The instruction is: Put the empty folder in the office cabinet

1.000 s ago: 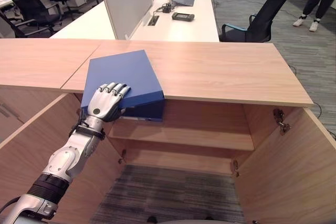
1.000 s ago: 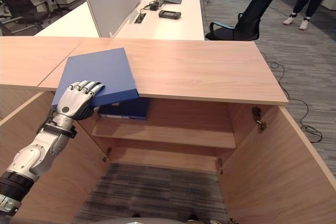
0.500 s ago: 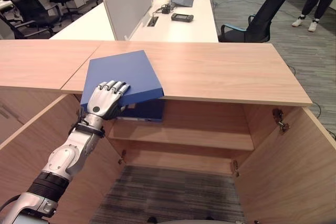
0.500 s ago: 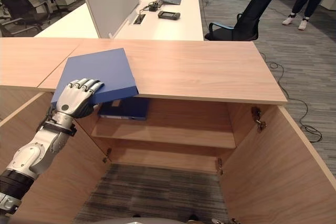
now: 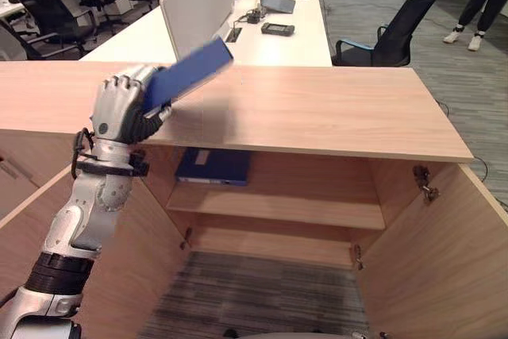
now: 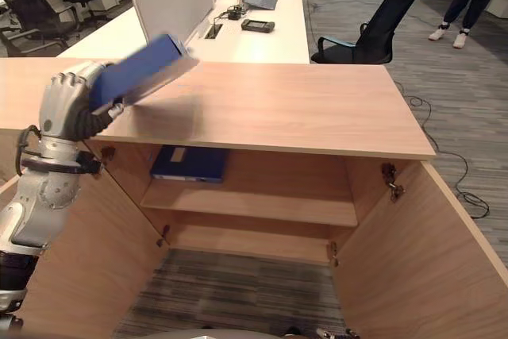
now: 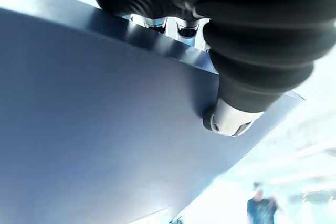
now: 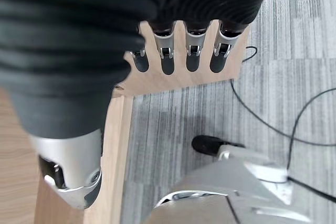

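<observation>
Folder [image 5: 190, 72] tilted, lifted off cabinet top [image 5: 317, 113], pinched at near end in my left hand [image 5: 119, 109] — thin hold, could slip. Swinging down, far corner may clip top edge or second folder [image 5: 213, 167] on shelf [image 5: 278, 208]. Right hand [image 8: 178, 51] relaxed, idle.

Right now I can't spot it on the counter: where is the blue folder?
In the eye views, the blue folder is in the left hand, tilted above the left of the cabinet top.

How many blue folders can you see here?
2. One is lifted above the cabinet top, gripped in the left hand: folder. Another folder lies on the upper shelf inside. Others could be hidden.
</observation>
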Motion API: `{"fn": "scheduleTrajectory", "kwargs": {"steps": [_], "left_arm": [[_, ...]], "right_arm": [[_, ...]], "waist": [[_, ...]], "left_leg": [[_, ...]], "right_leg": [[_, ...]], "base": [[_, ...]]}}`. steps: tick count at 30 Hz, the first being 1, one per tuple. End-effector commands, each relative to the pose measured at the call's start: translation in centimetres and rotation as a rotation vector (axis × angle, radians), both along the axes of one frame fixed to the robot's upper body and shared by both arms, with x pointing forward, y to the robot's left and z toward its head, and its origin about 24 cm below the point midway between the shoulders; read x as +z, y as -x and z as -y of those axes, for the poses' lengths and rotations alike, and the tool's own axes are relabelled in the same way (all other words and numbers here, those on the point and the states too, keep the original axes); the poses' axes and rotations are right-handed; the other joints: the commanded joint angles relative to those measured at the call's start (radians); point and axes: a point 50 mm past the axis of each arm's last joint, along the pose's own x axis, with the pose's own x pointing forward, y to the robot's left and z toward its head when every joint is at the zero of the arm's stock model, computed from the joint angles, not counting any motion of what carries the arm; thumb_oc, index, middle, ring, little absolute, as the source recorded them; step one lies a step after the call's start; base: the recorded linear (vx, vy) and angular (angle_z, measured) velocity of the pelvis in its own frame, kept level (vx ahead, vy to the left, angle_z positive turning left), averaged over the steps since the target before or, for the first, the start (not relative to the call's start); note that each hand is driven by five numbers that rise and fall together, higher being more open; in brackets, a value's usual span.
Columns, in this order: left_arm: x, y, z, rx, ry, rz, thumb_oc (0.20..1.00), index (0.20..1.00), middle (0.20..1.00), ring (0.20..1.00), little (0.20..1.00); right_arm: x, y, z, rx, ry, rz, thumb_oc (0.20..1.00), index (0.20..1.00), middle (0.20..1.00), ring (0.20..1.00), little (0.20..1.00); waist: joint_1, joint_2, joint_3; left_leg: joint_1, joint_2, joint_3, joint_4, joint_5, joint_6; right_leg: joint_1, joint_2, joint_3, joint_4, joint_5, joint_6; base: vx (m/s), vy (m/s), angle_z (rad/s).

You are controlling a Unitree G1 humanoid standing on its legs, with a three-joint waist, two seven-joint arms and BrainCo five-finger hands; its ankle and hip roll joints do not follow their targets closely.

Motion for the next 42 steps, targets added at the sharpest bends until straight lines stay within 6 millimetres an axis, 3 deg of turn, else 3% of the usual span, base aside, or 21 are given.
{"fn": "scheduleTrajectory", "kwargs": {"steps": [1, 13, 15, 19, 21, 25, 27, 28, 29, 32, 42], "left_arm": [[5.2, 0.9, 0.0, -0.118, 0.154, 0.239, 0.200, 0.200, 0.200, 0.200, 0.200], [5.8, 2.8, -0.3, -0.400, 0.511, 0.279, 0.200, 0.200, 0.200, 0.200, 0.200], [5.5, 3.2, -0.4, -0.512, 0.638, 0.265, 0.200, 0.200, 0.200, 0.200, 0.200], [3.9, 3.1, -1.0, -0.663, 0.928, 0.235, 0.200, 0.200, 0.200, 0.200, 0.200], [3.6, 3.1, -1.1, -0.682, 0.965, 0.227, 0.200, 0.200, 0.200, 0.200, 0.200], [2.5, 3.1, -0.5, -0.845, 1.139, 0.188, 0.200, 0.200, 0.200, 0.200, 0.200], [2.2, 3.1, -0.1, -0.890, 1.187, 0.180, 0.200, 0.200, 0.200, 0.200, 0.200], [2.0, 3.0, 0.2, -0.920, 1.218, 0.174, 0.200, 0.200, 0.200, 0.200, 0.200], [1.4, 2.8, 0.6, -0.954, 1.280, 0.159, 0.200, 0.200, 0.200, 0.200, 0.200], [0.3, 2.7, 1.5, -0.981, 1.333, 0.098, 0.200, 0.200, 0.200, 0.200, 0.200], [-1.9, 2.7, 3.1, -1.020, 1.422, -0.016, 0.200, 0.200, 0.200, 0.200, 0.200]], "right_arm": [[0.2, -2.1, -0.2, -0.019, -0.016, 0.046, 1.000, 1.000, 1.000, 1.000, 1.000], [0.1, -2.2, -0.5, -0.009, -0.034, 0.056, 1.000, 1.000, 1.000, 1.000, 1.000], [0.2, -2.8, -0.8, 0.009, -0.047, 0.077, 1.000, 1.000, 1.000, 1.000, 1.000], [1.1, -6.4, -2.1, 0.079, -0.088, 0.214, 1.000, 1.000, 1.000, 1.000, 1.000], [1.3, -7.0, -2.4, 0.093, -0.101, 0.242, 1.000, 1.000, 1.000, 1.000, 1.000], [4.8, -12.6, -5.7, 0.169, -0.272, 0.558, 1.000, 1.000, 1.000, 1.000, 1.000], [6.4, -14.0, -7.1, 0.163, -0.373, 0.675, 1.000, 1.000, 1.000, 1.000, 1.000], [7.6, -14.9, -8.1, 0.167, -0.444, 0.744, 1.000, 1.000, 1.000, 1.000, 1.000], [10.8, -16.5, -10.2, 0.184, -0.622, 0.905, 1.000, 1.000, 1.000, 1.000, 1.000], [15.1, -17.9, -12.7, 0.230, -0.822, 1.077, 1.000, 1.000, 1.000, 1.000, 1.000], [20.8, -18.4, -15.5, 0.305, -1.105, 1.257, 1.000, 1.000, 1.000, 1.000, 1.000]], "waist": [[0.008, -0.012, 0.002], [0.014, -0.017, -0.008], [0.014, -0.018, -0.008], [0.022, -0.021, -0.005], [0.022, -0.021, -0.004], [0.023, -0.027, 0.001], [0.021, -0.028, 0.002], [0.021, -0.029, 0.003], [0.019, -0.032, 0.005], [0.017, -0.036, 0.004], [0.015, -0.044, 0.004]], "left_leg": [[-0.007, -0.017, 0.041, 0.013, -0.062, -0.012], [-0.001, -0.016, 0.038, 0.013, -0.063, -0.012], [0.000, -0.015, 0.036, 0.013, -0.063, -0.012], [-0.001, -0.014, 0.030, 0.013, -0.063, -0.010], [0.000, -0.014, 0.031, 0.013, -0.062, -0.010], [0.001, -0.013, 0.029, 0.013, -0.062, -0.009], [0.001, -0.013, 0.029, 0.013, -0.062, -0.008], [0.001, -0.013, 0.030, 0.013, -0.062, -0.008], [0.001, -0.013, 0.032, 0.013, -0.062, -0.007], [0.002, -0.010, 0.035, 0.013, -0.062, -0.007], [0.001, -0.005, 0.040, 0.013, -0.061, -0.006]], "right_leg": [[0.028, -0.017, 0.033, 0.007, -0.106, 0.063], [0.034, -0.018, 0.032, 0.006, -0.107, 0.061], [0.033, -0.017, 0.034, 0.006, -0.106, 0.060], [0.035, -0.016, 0.034, 0.006, -0.107, 0.058], [0.035, -0.015, 0.034, 0.006, -0.107, 0.057], [0.034, -0.014, 0.035, 0.007, -0.106, 0.054], [0.033, -0.014, 0.036, 0.009, -0.106, 0.054], [0.032, -0.014, 0.037, 0.009, -0.105, 0.054], [0.029, -0.013, 0.038, 0.012, -0.104, 0.054], [0.027, -0.014, 0.041, 0.015, -0.103, 0.052], [0.021, -0.015, 0.045, 0.015, -0.099, 0.052]], "base": [[0.00, 0.000, 0.00], [0.00, 0.000, 0.00], [0.00, 0.000, 0.00], [0.00, 0.000, 0.00], [0.00, 0.000, 0.00], [0.00, 0.000, 0.00], [0.00, 0.000, 0.00], [0.00, 0.000, 0.00], [0.00, 0.000, 0.00], [0.00, 0.000, 0.00], [0.00, 0.000, 0.00]]}}
